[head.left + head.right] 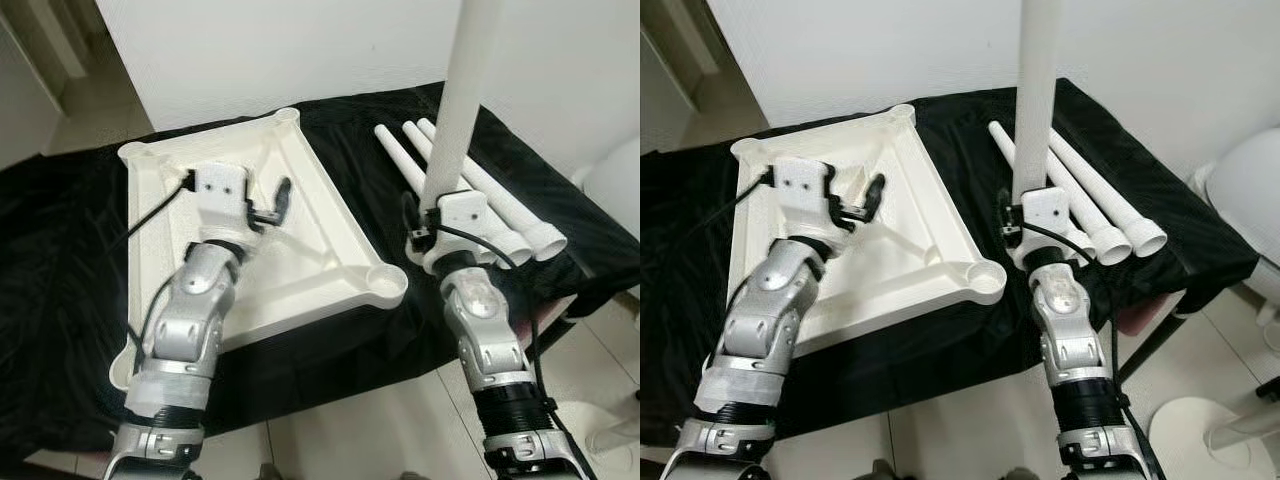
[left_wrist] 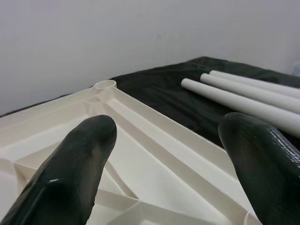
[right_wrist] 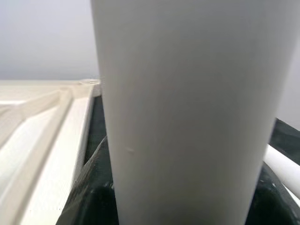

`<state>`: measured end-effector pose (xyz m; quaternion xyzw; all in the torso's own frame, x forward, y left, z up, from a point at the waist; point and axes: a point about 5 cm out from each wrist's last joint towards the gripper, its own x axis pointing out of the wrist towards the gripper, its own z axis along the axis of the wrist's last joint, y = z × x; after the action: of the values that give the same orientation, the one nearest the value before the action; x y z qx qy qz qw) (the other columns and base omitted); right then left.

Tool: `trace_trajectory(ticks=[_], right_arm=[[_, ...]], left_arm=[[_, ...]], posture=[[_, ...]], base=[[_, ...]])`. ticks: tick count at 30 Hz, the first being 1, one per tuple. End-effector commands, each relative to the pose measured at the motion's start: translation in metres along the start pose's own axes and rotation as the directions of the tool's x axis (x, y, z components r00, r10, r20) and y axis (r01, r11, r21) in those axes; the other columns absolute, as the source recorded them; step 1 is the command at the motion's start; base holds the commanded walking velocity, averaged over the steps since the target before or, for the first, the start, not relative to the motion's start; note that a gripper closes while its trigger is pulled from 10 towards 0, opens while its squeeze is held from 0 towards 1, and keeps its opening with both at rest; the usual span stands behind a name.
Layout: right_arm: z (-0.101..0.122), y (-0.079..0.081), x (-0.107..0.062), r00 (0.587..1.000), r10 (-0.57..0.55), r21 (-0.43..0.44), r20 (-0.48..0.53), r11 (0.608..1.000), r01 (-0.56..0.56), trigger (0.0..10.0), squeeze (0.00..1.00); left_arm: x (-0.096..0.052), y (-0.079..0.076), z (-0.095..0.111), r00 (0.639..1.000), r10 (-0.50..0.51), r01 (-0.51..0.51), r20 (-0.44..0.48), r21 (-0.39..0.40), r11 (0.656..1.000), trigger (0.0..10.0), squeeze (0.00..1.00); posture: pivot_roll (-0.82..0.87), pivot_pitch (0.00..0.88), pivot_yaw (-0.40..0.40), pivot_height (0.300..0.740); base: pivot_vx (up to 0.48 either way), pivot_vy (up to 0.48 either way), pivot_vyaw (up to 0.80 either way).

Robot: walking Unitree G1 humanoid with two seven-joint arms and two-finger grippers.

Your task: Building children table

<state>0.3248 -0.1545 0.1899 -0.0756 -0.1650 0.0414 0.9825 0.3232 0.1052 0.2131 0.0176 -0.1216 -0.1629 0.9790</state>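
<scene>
Left eye view: nearest, the right gripper (image 1: 418, 228) is clenched on a white table leg (image 1: 458, 100), holding it upright above the black-covered desk (image 1: 60, 300), between the tabletop and the spare legs. The left gripper (image 1: 278, 203) hangs released, fingers (image 2: 77, 159) spread, over the upturned white tabletop (image 1: 330, 225) lying on the desk. Farther right, three more legs (image 1: 500, 210) lie side by side on the cloth.

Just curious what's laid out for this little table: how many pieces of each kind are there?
Tabletop, upside down: 1
Legs lying on the black cloth: 3
Leg held upright in right hand: 1
Total: 5 pieces
</scene>
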Motion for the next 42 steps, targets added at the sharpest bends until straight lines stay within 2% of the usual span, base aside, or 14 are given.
trace_trajectory(ticks=[1,12,16,25,35,42], right_arm=[[0.001,0.004,0.0,1.0,0.011,0.003,0.014,1.0,-0.011,10.0,0.0],[0.002,0.003,0.0,1.0,0.002,0.007,0.015,1.0,-0.002,10.0,0.0],[0.005,0.003,0.0,0.999,0.002,0.015,0.036,1.0,-0.003,10.0,0.0],[0.024,0.013,0.002,0.989,0.072,0.05,0.126,0.996,-0.079,10.0,0.0],[0.024,0.014,0.0,0.988,0.087,0.06,0.13,0.994,-0.095,10.0,0.0],[0.026,0.012,-0.001,0.987,0.083,0.064,0.138,0.994,-0.093,10.0,0.0]], left_arm=[[-0.002,0.002,0.0,1.0,0.008,-0.008,0.002,0.037,0.999,10.0,0.0],[-0.003,0.0,0.003,1.0,0.004,-0.006,0.028,0.055,0.998,10.0,0.0],[-0.003,0.0,0.003,0.999,0.001,-0.003,0.033,0.057,0.998,10.0,0.0],[-0.004,0.001,0.005,0.999,-0.013,0.012,0.04,0.027,1.0,10.0,0.0],[-0.006,0.001,0.004,0.999,-0.014,0.012,0.035,0.044,0.999,10.0,0.0],[-0.006,0.003,0.003,1.0,-0.015,0.015,0.023,0.01,1.0,10.0,0.0]], posture=[[-0.09,0.051,0.087,0.74],[-0.09,0.059,0.09,0.74],[-0.09,0.059,0.089,0.74],[-0.08,0.062,0.084,0.74],[-0.08,0.066,0.08,0.74],[-0.08,0.068,0.081,0.74]], base=[[0.0,0.0,0.0],[0.0,0.0,0.0],[0.0,0.0,0.0],[0.0,0.0,0.0],[0.0,0.0,0.0],[0.0,0.0,0.0]])
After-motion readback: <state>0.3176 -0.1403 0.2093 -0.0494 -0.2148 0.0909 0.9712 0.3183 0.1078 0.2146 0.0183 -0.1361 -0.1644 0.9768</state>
